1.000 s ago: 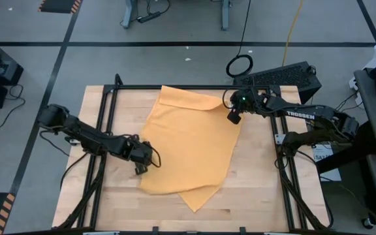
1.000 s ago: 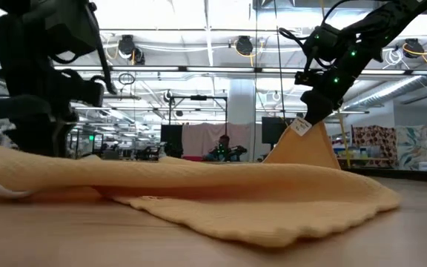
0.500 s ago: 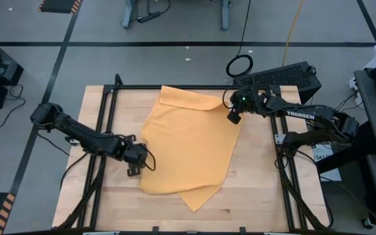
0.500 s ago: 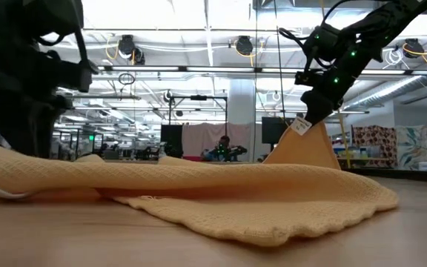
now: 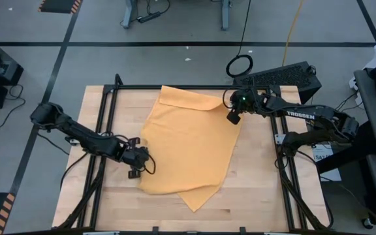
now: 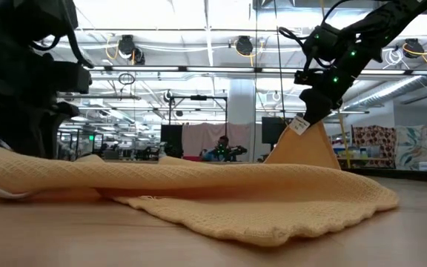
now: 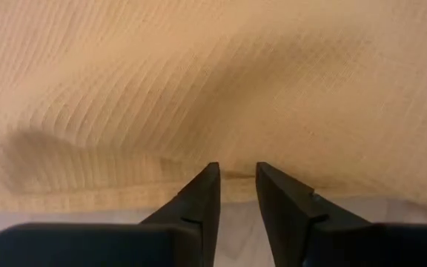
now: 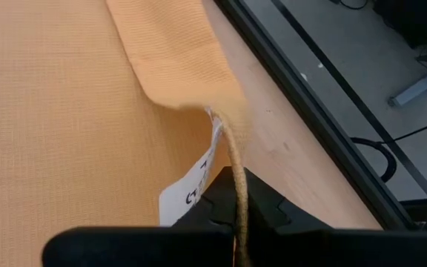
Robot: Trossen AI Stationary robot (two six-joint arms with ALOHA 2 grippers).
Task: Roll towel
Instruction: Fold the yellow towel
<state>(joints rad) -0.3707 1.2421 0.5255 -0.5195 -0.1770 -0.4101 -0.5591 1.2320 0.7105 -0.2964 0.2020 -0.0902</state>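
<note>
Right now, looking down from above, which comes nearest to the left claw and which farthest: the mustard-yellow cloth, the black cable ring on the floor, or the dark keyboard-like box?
From the left gripper:
1. Mustard-yellow towel: right at the fingers, on its left edge.
2. Black cable ring: floor beyond the table's far edge.
3. Dark keyboard-like box: far right corner, farthest.

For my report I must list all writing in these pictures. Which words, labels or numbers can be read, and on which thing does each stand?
"TROSSEN": on the right arm, high view.
White tag on the towel: dark print, too small to read.
Nothing else legible.
</note>
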